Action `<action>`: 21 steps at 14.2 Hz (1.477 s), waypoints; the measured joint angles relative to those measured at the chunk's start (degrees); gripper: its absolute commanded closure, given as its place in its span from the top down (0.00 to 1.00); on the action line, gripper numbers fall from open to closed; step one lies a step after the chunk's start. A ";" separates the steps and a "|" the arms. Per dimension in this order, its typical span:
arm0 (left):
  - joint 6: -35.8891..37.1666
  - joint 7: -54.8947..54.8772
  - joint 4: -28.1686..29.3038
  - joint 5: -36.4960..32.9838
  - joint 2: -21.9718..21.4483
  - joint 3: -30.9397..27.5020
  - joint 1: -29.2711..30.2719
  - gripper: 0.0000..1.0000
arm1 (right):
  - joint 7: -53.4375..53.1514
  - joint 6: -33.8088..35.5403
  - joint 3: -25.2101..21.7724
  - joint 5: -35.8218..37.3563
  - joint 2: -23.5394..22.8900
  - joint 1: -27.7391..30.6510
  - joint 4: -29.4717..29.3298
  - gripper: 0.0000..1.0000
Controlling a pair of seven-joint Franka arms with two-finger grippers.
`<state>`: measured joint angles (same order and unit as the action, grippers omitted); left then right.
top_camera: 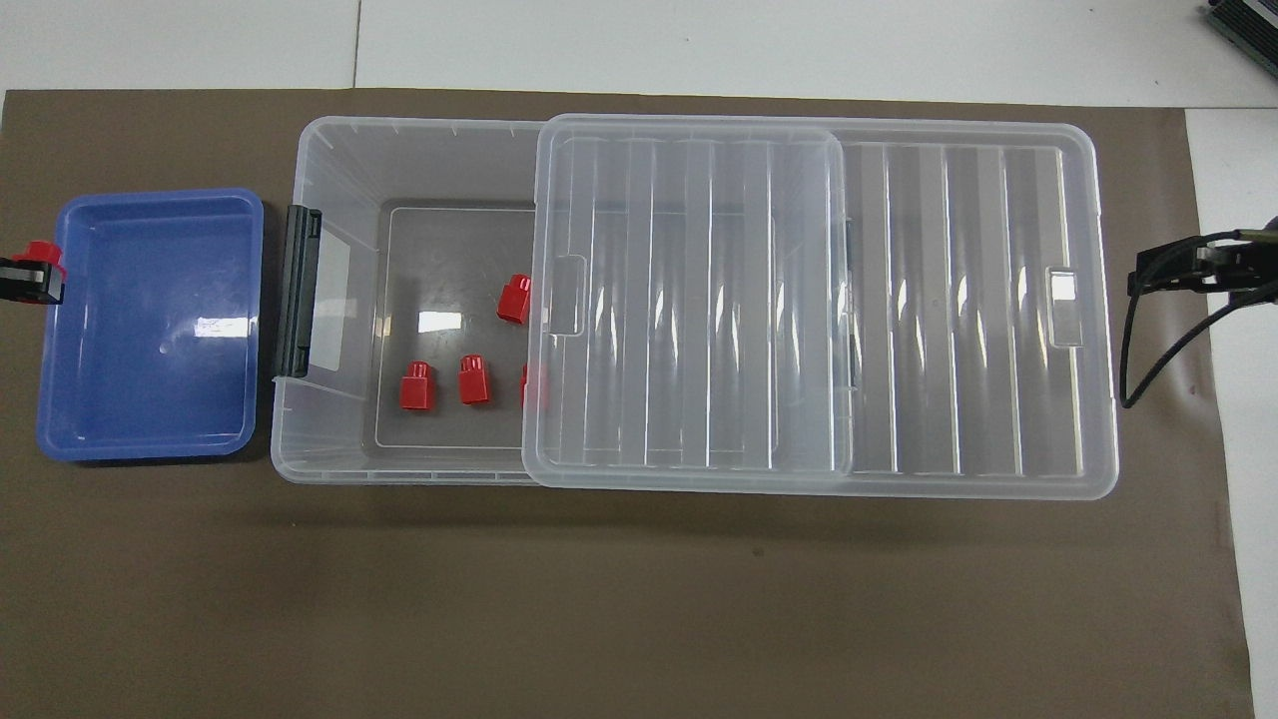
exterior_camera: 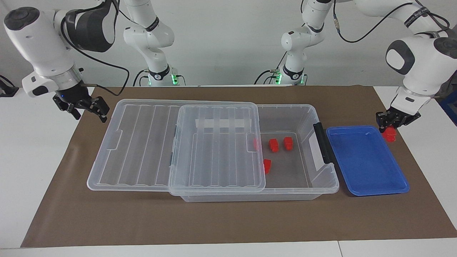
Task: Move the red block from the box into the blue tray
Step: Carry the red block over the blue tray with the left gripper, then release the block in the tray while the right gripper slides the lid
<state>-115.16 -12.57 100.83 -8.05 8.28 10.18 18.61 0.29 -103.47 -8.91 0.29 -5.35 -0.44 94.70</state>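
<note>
My left gripper (exterior_camera: 391,124) is shut on a red block (exterior_camera: 389,135) and holds it up over the mat, just outside the blue tray's (exterior_camera: 364,160) rim at the left arm's end of the table. It shows at the overhead view's edge (top_camera: 22,279) with the block (top_camera: 38,250). The tray (top_camera: 150,330) is bare. The clear box (exterior_camera: 307,111) stands beside it, its open end holding three red blocks (exterior_camera: 274,145) (exterior_camera: 288,142) (exterior_camera: 267,166) and a fourth (top_camera: 526,384) half under the ribbed lid (exterior_camera: 217,150). My right gripper (exterior_camera: 85,110) is open, above the mat beside the lid.
The lid (top_camera: 699,300) is slid toward the right arm's end of the table and overhangs the box there. A black latch strip (exterior_camera: 322,142) lines the box's end wall beside the tray. A brown mat (exterior_camera: 228,221) covers the table.
</note>
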 measured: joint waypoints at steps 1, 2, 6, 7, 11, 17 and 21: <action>-2.96 0.00 2.31 0.01 0.02 0.19 -0.01 0.17 | 0.97 -1.49 -0.77 -0.16 -1.36 0.01 0.04 0.66; -5.80 0.01 4.38 0.02 0.02 0.41 -0.05 0.17 | 1.81 -2.74 -1.44 -0.23 -2.68 0.02 0.06 0.47; -17.40 2.40 12.30 0.22 0.09 0.65 -0.09 0.17 | 5.73 -7.00 -3.29 -0.30 -6.46 0.05 0.25 0.00; -20.29 3.11 14.18 0.32 0.32 0.67 -0.11 0.17 | 5.93 -8.03 -3.57 -0.31 -6.88 0.05 0.49 0.00; -29.84 6.44 17.95 0.48 4.36 0.69 -0.12 0.18 | 5.93 -10.89 -3.67 -0.34 -7.34 0.03 1.83 0.00; -37.82 8.88 20.97 0.49 8.27 0.62 -0.11 0.19 | 5.93 -11.11 -3.28 -2.41 -7.34 -0.70 2.07 0.00; -38.53 9.04 21.20 0.50 8.45 0.61 -0.11 0.72 | 5.96 -11.09 -2.11 -2.52 -7.34 -1.43 2.38 0.00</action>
<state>-153.68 -3.53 122.03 -7.56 16.72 10.79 18.50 6.25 -114.56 -11.02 -2.23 -12.70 -1.87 97.08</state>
